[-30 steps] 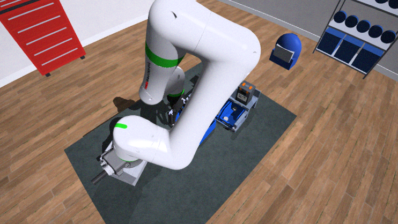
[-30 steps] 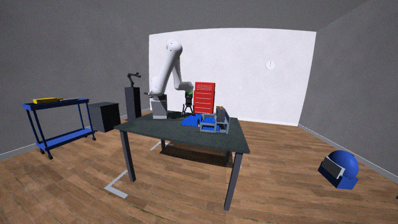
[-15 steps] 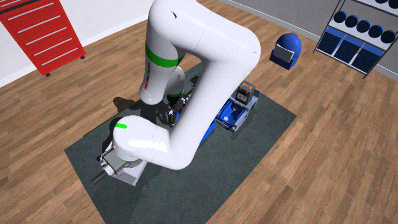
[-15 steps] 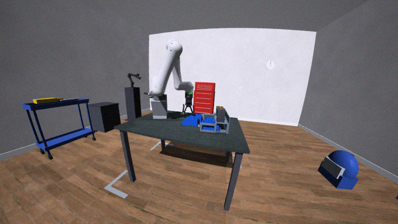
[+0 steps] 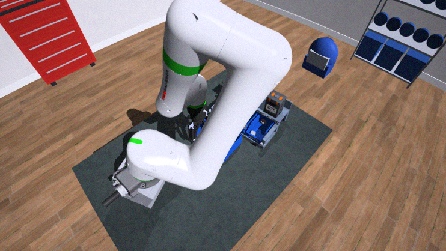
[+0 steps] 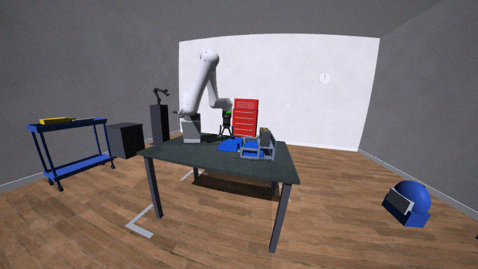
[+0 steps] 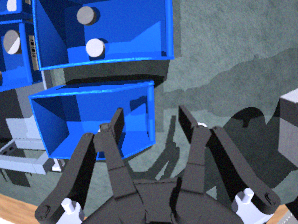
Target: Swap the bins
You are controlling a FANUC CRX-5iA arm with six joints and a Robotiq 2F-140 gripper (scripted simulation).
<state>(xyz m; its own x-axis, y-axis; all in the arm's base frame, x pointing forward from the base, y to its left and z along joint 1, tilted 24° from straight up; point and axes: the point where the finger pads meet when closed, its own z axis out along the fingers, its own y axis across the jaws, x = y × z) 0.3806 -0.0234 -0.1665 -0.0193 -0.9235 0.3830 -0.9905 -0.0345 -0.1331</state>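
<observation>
With the gripper (image 7: 154, 129) spread and holding nothing above the empty bin (image 7: 93, 119), which lies on the table (image 6: 200, 160) beside the bin with parts (image 7: 107, 19), a rim wall should be straddled squarely before closing, parts kept undisturbed.

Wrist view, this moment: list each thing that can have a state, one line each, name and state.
Gripper: jaws open, holding nothing, above the table.
Bin with parts: upright on the table, two round parts inside.
Empty bin: on the table beside the bin with parts, nothing inside.
Shelf: on the table; whether its slot is free, cannot tell.
</observation>
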